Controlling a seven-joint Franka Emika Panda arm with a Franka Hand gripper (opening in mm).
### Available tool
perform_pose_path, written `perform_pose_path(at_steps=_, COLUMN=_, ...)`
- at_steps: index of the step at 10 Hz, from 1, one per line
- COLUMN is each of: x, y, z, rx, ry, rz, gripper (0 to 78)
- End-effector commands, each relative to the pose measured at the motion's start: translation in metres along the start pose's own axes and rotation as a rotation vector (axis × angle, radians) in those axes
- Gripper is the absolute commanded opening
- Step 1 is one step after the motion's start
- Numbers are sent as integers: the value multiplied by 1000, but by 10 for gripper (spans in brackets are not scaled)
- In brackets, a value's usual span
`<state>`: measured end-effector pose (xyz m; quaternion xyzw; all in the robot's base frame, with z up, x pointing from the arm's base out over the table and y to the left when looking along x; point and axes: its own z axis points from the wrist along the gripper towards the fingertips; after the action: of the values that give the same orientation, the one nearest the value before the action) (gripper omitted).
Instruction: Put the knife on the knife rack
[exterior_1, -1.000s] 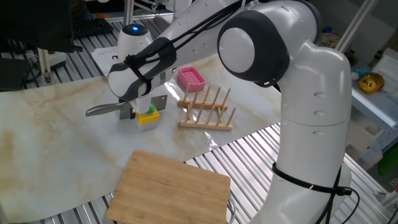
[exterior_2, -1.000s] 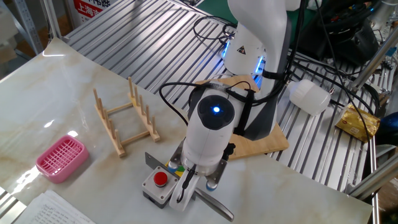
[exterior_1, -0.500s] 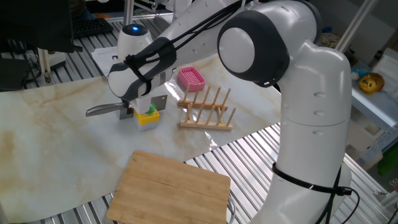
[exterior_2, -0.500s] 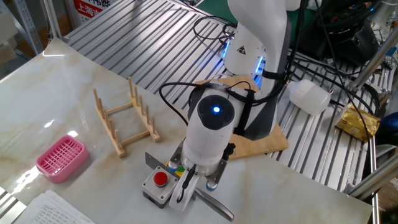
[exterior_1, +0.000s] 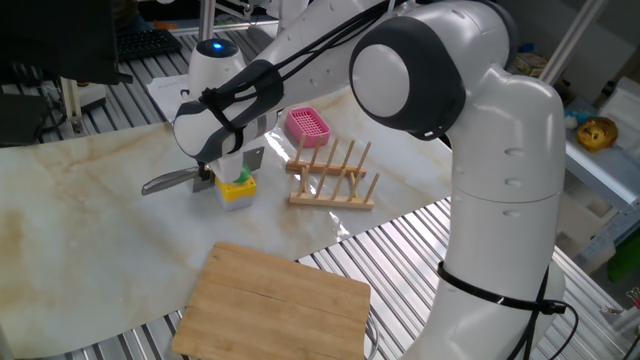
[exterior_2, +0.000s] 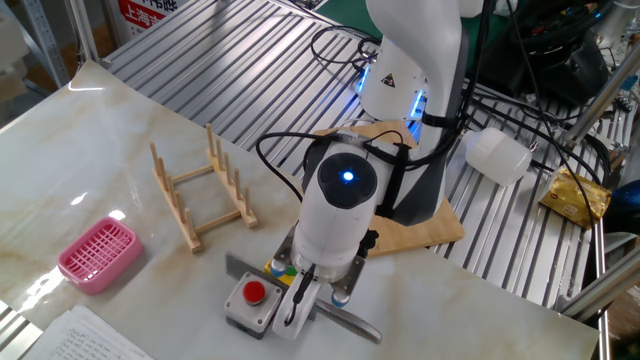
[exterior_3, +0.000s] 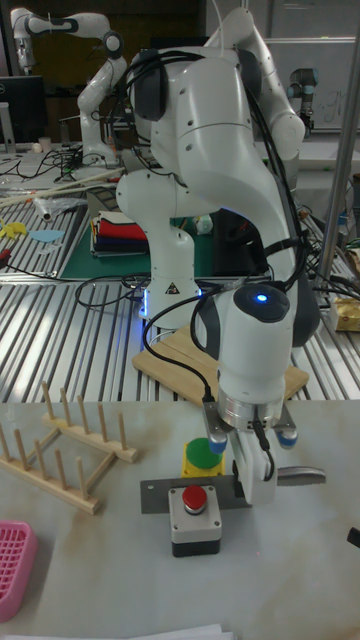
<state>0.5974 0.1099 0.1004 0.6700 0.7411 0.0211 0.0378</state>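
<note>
Knife (exterior_3: 190, 492) — lying on the counter (exterior_1: 80, 230) under the open hand (exterior_3: 252, 478) — knife rack (exterior_3: 62, 447) at ten o'clock.

knife (exterior_1: 190, 176) under open tool (exterior_1: 207, 178); knife rack (exterior_1: 333, 176) beside; pink basket (exterior_1: 307, 125) behind

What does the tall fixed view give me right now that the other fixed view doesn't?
Only the tall fixed view shows a second robot in the background. Both show the papers at the table edge. Both show the gripper open over the knife, the red-button box, the knife rack and the pink basket.
</note>
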Motion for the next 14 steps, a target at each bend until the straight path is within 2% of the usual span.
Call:
perform_pose_path(at_steps=1, x=0, y=1, z=0, rx=-2, ry=-2, rz=0, gripper=26)
perform_pose_path(at_steps=2, x=11, y=-6, z=-13, rx=10, ry=-20, rz=9, gripper=26)
perform_pose_path(at_steps=9, x=16, y=-10, z=-23, rx=18, ry=-46, rz=10, gripper=26)
perform_pose_path(at_steps=13, x=17, y=-11, z=-34, rx=14, ry=-49, rz=-6, gripper=26)
perform_pose_path(at_steps=14, x=17, y=-13, z=-45, rx=14, ry=-48, rz=-14, gripper=26)
